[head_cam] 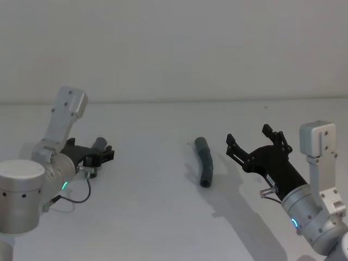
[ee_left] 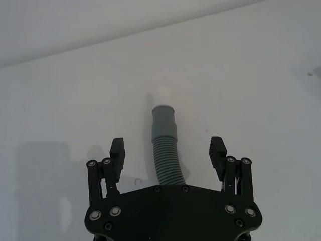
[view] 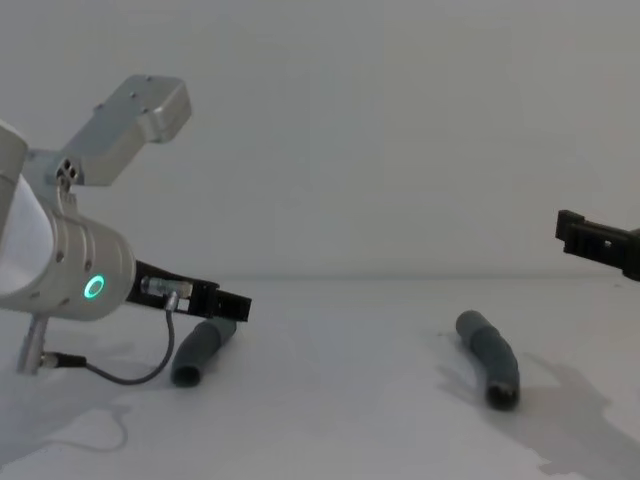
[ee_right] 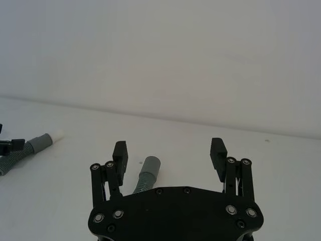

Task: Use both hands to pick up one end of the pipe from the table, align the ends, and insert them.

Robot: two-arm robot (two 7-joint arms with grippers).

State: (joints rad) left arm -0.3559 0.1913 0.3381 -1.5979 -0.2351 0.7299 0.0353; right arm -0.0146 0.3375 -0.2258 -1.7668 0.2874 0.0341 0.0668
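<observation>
overall, both arms are extended over the table (head_cam: 152,223), one gripper at each half of the pipe.

left gripper (ee_left: 167,149): jaws spread wide, set low over the table and astride the white-tipped pipe piece (ee_left: 164,125). the ribbed body comes out from under the palm and passes between the two fingers (ee_left: 118,149) with a clear gap on either side. it ends ahead of the fingertips in a smooth grey cuff and then the white tip (ee_left: 162,95). in the chest view this piece lies flat on the table just beneath the gripper, touched by neither finger.

right gripper (head_cam: 249,136): jaws likewise wide apart, holding nothing, raised above the table. the plain grey pipe piece (head_cam: 205,163), slightly bent, lies on the table ahead of and below the fingertips, apart from them. in the right wrist view its round cuff (ee_right: 150,164) shows between the fingers, nearer to one than to the other.

the two pieces lie well apart. neither end is lifted, and the tip and the cuff are not joined.
</observation>
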